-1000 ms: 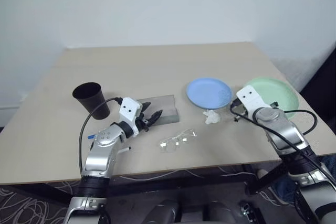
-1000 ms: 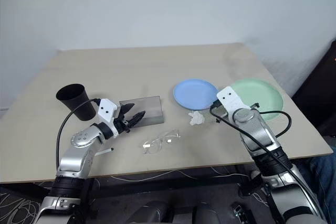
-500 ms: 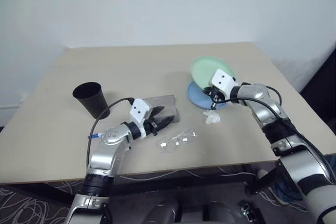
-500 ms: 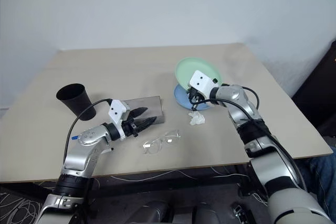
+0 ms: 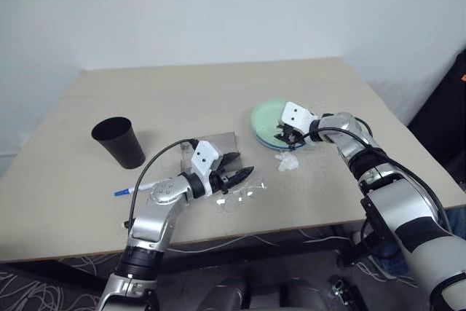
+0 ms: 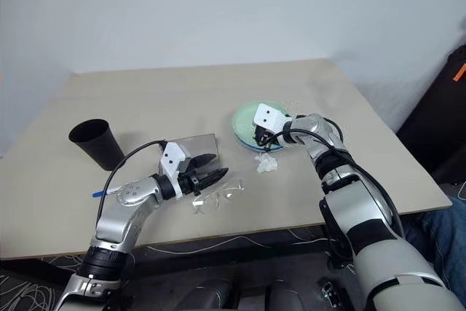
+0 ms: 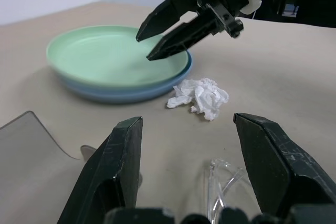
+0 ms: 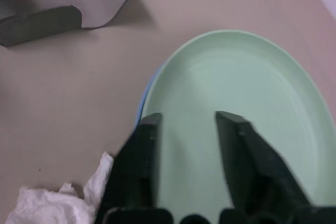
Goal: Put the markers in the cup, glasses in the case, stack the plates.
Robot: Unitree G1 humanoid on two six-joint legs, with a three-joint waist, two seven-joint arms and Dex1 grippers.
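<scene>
Mostly hidden: the blue plate (image 7: 123, 94) sits under the green plate (image 7: 115, 56), so just a blue rim peeks out below it. That makes two plates, stacked. One marker (image 5: 136, 189) shows on the worktop (image 5: 182, 92), behind the left arm, its far end cut off by the arm; a second one can't be made out. The glasses (image 6: 215, 196) are clear and hard to pick out, lying right beneath the left gripper (image 6: 211, 178), whose fingers (image 7: 273, 156) stand wide apart with nothing between them. The grey case (image 6: 196, 145) lies just behind those fingers, partly covered by the wrist. The right gripper (image 7: 155, 39) hangs over the near rim of the green plate, fingers (image 8: 236, 145) parted a little, holding nothing. One white crumpled wad (image 7: 199, 95) sits just beside the plates, near the right fingers. One black cup (image 5: 119, 142) stands well off from both grippers. No readable writing anywhere.
</scene>
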